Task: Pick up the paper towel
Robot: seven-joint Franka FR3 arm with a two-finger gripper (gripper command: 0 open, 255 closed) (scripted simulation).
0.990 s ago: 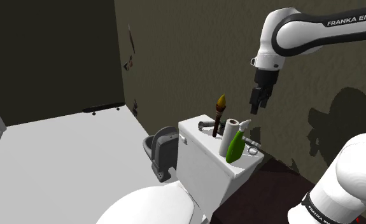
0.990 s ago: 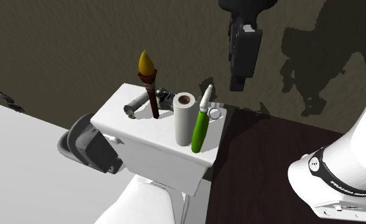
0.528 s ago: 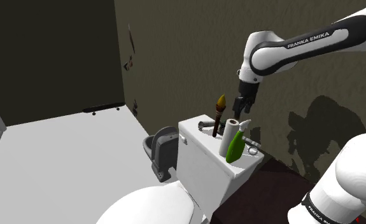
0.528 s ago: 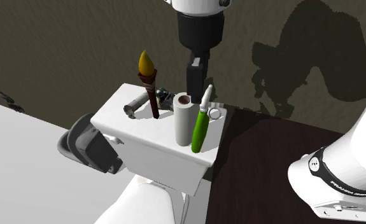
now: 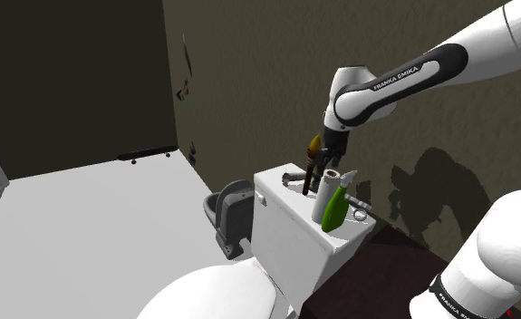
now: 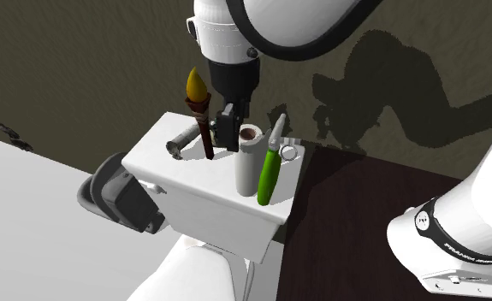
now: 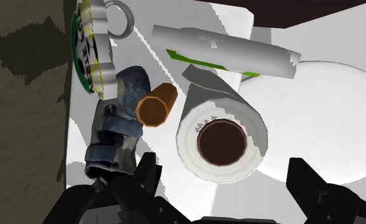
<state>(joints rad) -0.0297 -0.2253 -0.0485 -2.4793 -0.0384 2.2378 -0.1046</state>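
White paper towel (image 5: 321,201) stands upright in shoulder view; wrist view shows the claw (image 7: 226,191) spread over it.

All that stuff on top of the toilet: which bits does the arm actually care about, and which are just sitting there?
For the job: paper towel roll, standing upright on the toilet tank; gripper, open above it.

Just lying about: green bottle, brush with a yellow tip, grey tube.
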